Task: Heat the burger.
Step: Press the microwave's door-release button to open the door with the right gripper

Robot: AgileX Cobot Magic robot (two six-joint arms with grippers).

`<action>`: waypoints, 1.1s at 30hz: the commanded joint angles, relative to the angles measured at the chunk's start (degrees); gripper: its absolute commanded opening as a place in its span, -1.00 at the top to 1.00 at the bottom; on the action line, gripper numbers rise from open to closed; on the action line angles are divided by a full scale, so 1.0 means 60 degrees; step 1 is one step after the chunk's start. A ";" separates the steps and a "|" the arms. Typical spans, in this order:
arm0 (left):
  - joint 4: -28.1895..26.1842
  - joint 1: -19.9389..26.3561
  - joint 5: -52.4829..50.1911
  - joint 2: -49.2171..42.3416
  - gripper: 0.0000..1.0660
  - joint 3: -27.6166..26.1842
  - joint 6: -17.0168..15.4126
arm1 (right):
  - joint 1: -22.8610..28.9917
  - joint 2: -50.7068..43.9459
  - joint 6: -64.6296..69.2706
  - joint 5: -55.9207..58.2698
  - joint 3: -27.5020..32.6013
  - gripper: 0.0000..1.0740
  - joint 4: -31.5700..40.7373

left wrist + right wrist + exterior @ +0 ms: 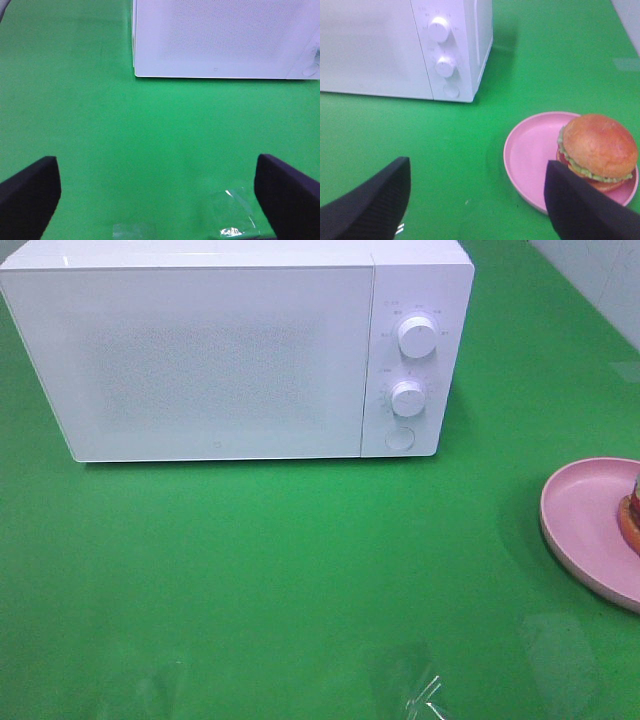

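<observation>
The burger [598, 150], with a glossy golden bun, green lettuce and a red tomato slice, sits on a pink plate [532, 155]. In the high view only a sliver of the burger [630, 512] shows at the right edge, on the same plate [585, 525]. A white microwave [230, 350] stands at the back with its door closed. My right gripper [475, 200] is open, hovering short of the plate with nothing between its fingers. My left gripper [155, 195] is open over bare green cloth, well in front of the microwave [220, 37]. Neither arm shows in the high view.
A green cloth [300, 570] covers the table. The microwave carries two white knobs [416, 336] and a round button [400, 438] on its right panel. Clear tape patches [420, 695] glint near the front edge.
</observation>
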 commanded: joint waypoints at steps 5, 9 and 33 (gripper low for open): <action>-0.0115 0.0019 0.0000 -0.0029 -0.83 0.0019 0.0019 | -0.0029 0.0659 0.0000 -0.0955 -0.0220 -0.39 -0.0086; -0.0115 0.0019 0.0000 -0.0029 -0.83 0.0019 0.0019 | -0.0029 0.1117 0.0000 -0.1547 -0.0220 -0.39 -0.0086; -0.0105 0.0019 0.0000 -0.0029 -0.83 0.0019 0.0019 | -0.0029 0.3094 -0.0067 -0.4908 0.1490 -0.39 -0.0076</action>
